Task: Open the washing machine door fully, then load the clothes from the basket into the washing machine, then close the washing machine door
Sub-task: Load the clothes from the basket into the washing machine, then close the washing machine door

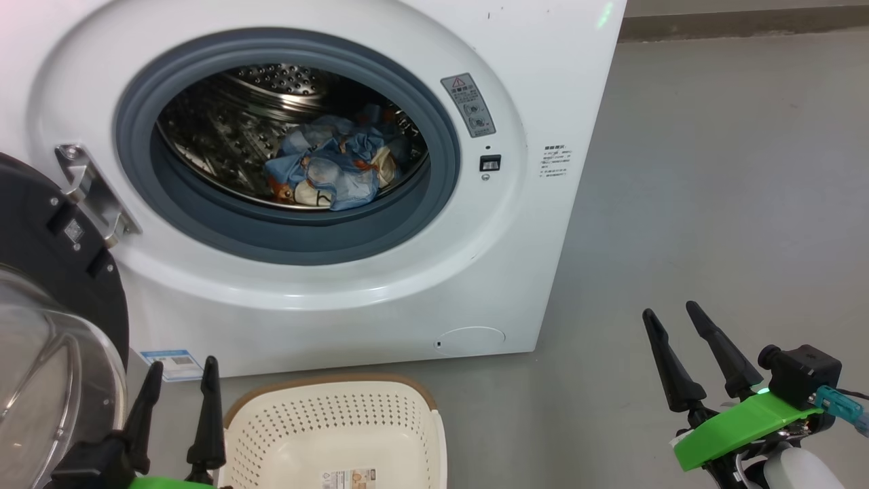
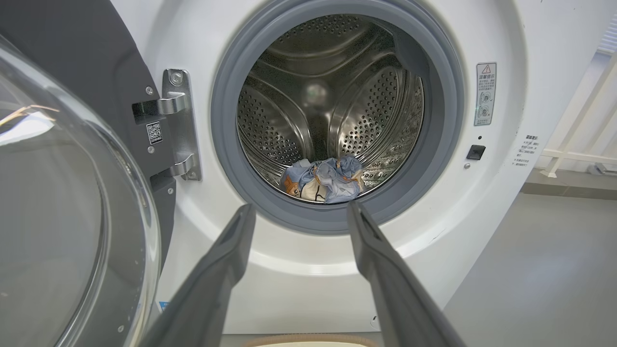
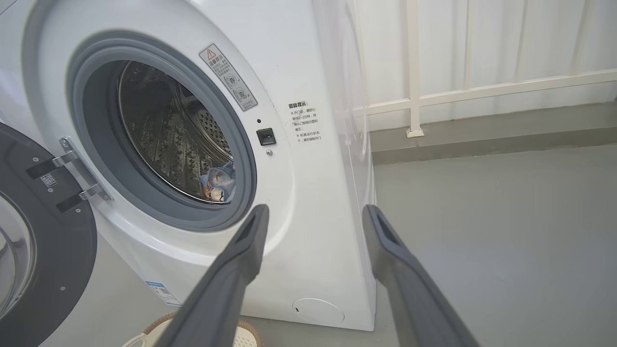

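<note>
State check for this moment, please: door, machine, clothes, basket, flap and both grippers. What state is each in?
washing machine door: open, swung out left on its hinge
washing machine: drum exposed, loaded
clothes: bundled low inside the drum
basket: on the floor before the machine, no clothes in the part seen
round flap: shut
left gripper: open, holding nothing
right gripper: open, holding nothing

One washer point(image 1: 536, 102), one door point(image 1: 41, 272), one drum point(image 1: 217, 129), one basket point(image 1: 333, 409), one bundle of clothes point(image 1: 333, 170), and two claws: the left claw point(image 1: 183, 365) and the right claw point(image 1: 670, 310).
</note>
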Controlling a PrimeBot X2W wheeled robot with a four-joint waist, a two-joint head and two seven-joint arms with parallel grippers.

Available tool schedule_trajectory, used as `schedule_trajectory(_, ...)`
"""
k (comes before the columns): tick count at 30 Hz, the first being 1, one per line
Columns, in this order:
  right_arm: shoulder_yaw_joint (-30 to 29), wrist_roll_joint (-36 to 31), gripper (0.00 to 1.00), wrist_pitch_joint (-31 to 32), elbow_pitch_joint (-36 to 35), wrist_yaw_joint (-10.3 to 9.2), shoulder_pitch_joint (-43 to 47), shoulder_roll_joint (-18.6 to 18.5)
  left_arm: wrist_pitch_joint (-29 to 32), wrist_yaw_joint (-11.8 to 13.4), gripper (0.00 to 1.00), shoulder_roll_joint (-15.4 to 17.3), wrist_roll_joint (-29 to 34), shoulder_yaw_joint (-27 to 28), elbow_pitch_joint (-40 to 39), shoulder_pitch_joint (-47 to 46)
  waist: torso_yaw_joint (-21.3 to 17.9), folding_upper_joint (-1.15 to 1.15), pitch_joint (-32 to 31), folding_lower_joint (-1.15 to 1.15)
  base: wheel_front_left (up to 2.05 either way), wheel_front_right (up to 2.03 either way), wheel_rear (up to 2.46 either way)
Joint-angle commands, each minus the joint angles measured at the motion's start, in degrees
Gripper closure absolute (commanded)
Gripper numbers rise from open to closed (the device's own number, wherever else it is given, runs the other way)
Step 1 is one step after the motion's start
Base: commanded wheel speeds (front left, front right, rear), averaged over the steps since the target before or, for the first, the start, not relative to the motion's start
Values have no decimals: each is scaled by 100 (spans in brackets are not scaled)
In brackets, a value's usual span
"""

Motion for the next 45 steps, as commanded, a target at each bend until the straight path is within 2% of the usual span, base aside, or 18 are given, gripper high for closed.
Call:
schedule_trajectory(1, 68, -9, 0, -28, -114, 9, 9, -105, -65, 27, 0, 80, 22, 246, -160, -96, 15, 0, -18, 0, 0, 0, 0)
schedule_trajectory(37, 107, -28, 0, -28, -106, 9, -32, -157, -71, -289, 0, -231, 261, 591, -39, -66, 38, 0, -41, 0, 0, 0, 0)
schedule_trajectory(45, 106, -37, 0, -28, -99, 9, -36, -153, -71, -301, 0, -284, 326, 650, -43, -51, 46, 0, -49, 0, -72, 72, 0)
